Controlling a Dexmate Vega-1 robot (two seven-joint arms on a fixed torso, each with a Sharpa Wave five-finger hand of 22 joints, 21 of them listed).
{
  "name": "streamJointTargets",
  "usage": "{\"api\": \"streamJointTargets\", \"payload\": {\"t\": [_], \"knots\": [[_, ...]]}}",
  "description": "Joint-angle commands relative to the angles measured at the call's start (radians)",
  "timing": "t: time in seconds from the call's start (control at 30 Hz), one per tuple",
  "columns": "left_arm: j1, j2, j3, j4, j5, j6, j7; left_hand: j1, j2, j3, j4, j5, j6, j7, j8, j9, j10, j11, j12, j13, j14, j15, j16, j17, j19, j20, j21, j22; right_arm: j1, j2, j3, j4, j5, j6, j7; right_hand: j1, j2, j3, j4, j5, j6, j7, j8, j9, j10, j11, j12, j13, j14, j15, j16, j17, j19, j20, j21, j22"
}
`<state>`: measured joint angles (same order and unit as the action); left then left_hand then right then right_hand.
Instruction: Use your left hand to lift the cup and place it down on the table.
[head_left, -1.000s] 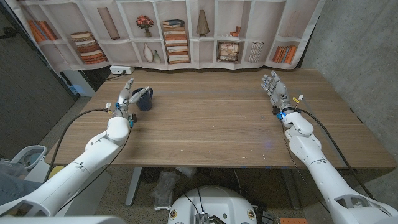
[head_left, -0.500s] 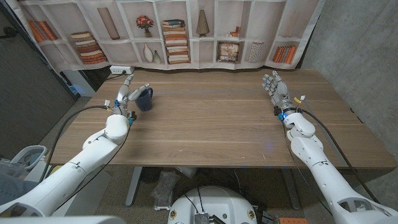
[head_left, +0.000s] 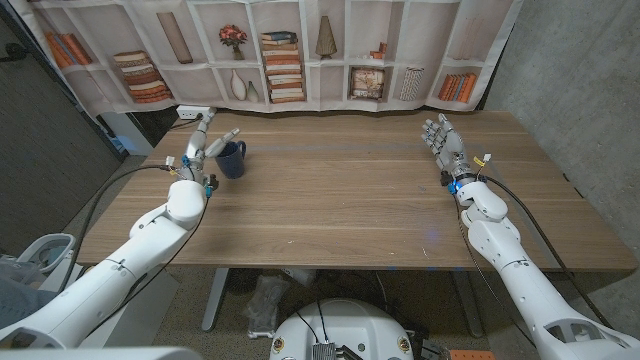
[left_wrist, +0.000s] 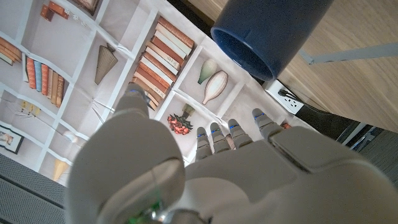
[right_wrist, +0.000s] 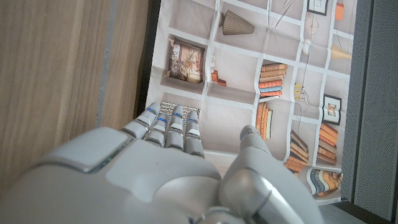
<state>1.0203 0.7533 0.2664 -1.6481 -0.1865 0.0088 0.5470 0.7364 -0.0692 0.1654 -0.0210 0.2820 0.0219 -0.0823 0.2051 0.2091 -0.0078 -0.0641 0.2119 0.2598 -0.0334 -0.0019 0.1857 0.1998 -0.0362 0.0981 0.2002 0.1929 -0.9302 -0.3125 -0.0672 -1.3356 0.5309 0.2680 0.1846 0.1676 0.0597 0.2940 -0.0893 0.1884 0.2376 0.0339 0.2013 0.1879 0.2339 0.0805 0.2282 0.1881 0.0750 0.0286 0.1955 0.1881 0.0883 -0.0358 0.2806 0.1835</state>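
A dark blue cup (head_left: 231, 158) stands upright on the wooden table (head_left: 340, 190) near its far left corner. My left hand (head_left: 204, 143) is just left of the cup, fingers spread and reaching toward the back edge, nothing in it. In the left wrist view the cup (left_wrist: 273, 31) shows its open mouth beyond my left hand (left_wrist: 205, 168), apart from the fingertips. My right hand (head_left: 441, 140) stands at the far right of the table, fingers spread, holding nothing; the right wrist view shows the palm of that hand (right_wrist: 168, 168).
A white power strip (head_left: 195, 113) lies past the table's back left corner, close to my left hand. A printed bookshelf backdrop (head_left: 300, 50) hangs behind the table. Cables trail along both forearms.
My left hand has risen a little and its fingers have stayed spread. The cup stays in place. My right arm has not moved.
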Motion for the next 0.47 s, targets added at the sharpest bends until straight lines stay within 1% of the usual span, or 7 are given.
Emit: {"api": "streamJointTargets", "payload": {"t": [0.03,0.1,0.23,0.47], "knots": [[0.001,-0.001,-0.017,-0.012,0.002,-0.008,-0.002,0.000,0.009,-0.003,-0.001,0.005,0.011,-0.001,0.006,0.002,0.000,0.002,0.005,0.000,0.002,0.003,0.010,0.001,-0.002,-0.003,0.007,0.002,-0.003,-0.001,-0.003,-0.004,-0.004,0.008,-0.010,-0.003,-0.003,-0.003,-0.003,-0.003,0.005,-0.001,-0.004,0.002,0.005,0.002,-0.005,0.002,0.007,-0.001,-0.003,0.004,0.013,-0.016,-0.006,0.004],[0.000,-0.001,-0.019,-0.007,0.006,-0.025,-0.003,0.000,0.009,-0.003,-0.001,0.005,0.012,-0.001,0.007,0.002,0.001,0.000,0.005,-0.001,0.003,0.004,0.010,0.001,-0.002,-0.003,0.007,0.002,-0.006,-0.001,-0.003,-0.010,-0.004,0.005,-0.016,-0.003,-0.004,-0.004,-0.003,-0.003,0.004,0.000,-0.004,0.002,0.005,0.002,-0.005,0.002,0.007,0.000,-0.003,0.004,0.013,-0.016,-0.006,0.004],[-0.005,-0.001,-0.019,-0.007,0.008,-0.023,-0.008,0.001,0.010,-0.003,-0.001,0.006,0.014,0.000,0.008,0.002,0.002,-0.002,0.006,-0.001,0.003,0.003,0.010,0.001,-0.002,-0.004,0.008,0.002,-0.015,-0.003,-0.004,-0.027,-0.005,-0.003,-0.029,-0.003,-0.004,-0.004,-0.003,-0.003,0.005,-0.001,-0.004,0.002,0.005,0.002,-0.005,0.002,0.007,-0.001,-0.003,0.004,0.013,-0.016,-0.007,0.004],[-0.029,-0.014,-0.005,0.026,0.010,-0.052,-0.027,0.001,0.012,-0.003,-0.001,0.007,0.018,0.000,0.009,0.002,0.004,-0.001,0.007,-0.002,0.006,0.003,0.011,0.000,-0.003,-0.004,0.008,0.002,-0.035,-0.010,-0.005,-0.063,-0.007,-0.013,-0.053,-0.002,-0.003,-0.003,-0.004,-0.002,0.004,-0.001,-0.005,0.002,0.005,0.003,-0.005,0.002,0.007,0.000,-0.003,0.004,0.014,-0.016,-0.008,0.004]]}}
